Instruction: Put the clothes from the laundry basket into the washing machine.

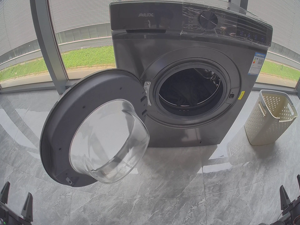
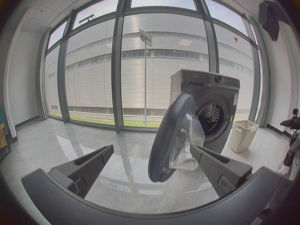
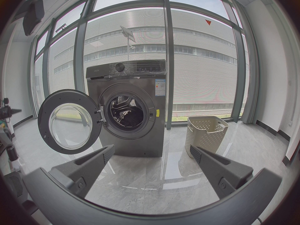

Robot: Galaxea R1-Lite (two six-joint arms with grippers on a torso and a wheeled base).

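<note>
Laundry basket [image 1: 270, 117] on floor [image 1: 175, 178] just right of washing machine [image 1: 187, 47], ahead of right pincer [image 3: 150, 149], the nearer one; basket looks empty. Dark clothes [image 3: 129, 117] lie in drum [image 1: 187, 78]. Right pincer, left pincer [image 2: 150, 149] both gape, empty.

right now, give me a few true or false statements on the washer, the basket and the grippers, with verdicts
1. The door of the washing machine is shut. False: it stands swung wide open.
2. The laundry basket stands upright on the floor, to the robot's right of the washing machine. True.
3. The right gripper holds a garment. False: it is open and empty.
4. The left gripper is open. True.
</note>
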